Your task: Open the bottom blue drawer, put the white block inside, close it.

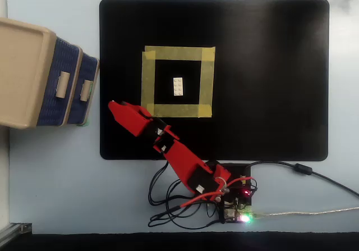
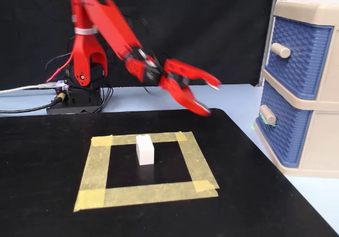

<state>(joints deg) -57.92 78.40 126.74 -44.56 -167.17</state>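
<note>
Red arm (image 2: 114, 30) outstretched, tool (image 2: 210, 97) spread wide

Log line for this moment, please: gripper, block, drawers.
gripper: open, empty, in air, pointing toward cabinet | white block: untouched inside tape square | bottom blue drawer: shut | phase: reaching for drawer handle

My overhead camera looks straight down on the mat (image 1: 269, 82); my fixed one sits low at its far edge, facing the arm (image 2: 106, 25). Both share the cabinet (image 2: 312, 88).
</note>
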